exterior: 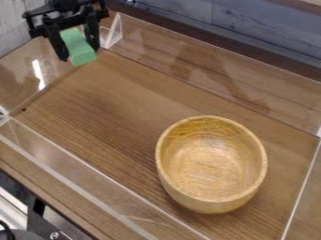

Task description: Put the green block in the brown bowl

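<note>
Small bright green block, oblong, plain, pincer part-open, gripping it

Brown wood tabletop, visible grain, soft sheen. Pale line runs diagonally across tabletop's lower left. Dark blue strip along tabletop's far edge, top right. Black cables at tabletop's near-left corner.

I have one view, looking steeply down across the table from above, near enough that the bowl looms large at lower right.
</note>
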Robot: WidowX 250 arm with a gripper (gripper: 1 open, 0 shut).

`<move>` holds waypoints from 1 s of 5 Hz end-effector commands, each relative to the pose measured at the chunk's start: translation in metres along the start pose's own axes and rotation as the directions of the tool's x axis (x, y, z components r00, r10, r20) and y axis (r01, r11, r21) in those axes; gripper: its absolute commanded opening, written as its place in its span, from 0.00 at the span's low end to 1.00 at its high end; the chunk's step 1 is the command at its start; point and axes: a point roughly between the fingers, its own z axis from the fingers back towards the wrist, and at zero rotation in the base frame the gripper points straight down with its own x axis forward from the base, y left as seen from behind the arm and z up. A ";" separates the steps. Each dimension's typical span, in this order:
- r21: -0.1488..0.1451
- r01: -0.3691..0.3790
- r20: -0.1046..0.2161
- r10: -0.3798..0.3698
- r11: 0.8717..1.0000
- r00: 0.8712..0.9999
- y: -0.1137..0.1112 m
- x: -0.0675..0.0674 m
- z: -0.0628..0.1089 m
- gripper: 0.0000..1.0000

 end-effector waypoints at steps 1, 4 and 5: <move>-0.023 0.041 0.041 -0.040 0.999 0.998 -0.016 -0.029 0.016 0.00; 0.001 0.026 0.012 -0.026 1.000 1.000 -0.065 -0.132 -0.035 0.00; -0.001 0.017 0.008 -0.017 1.000 1.000 -0.080 -0.161 -0.056 0.00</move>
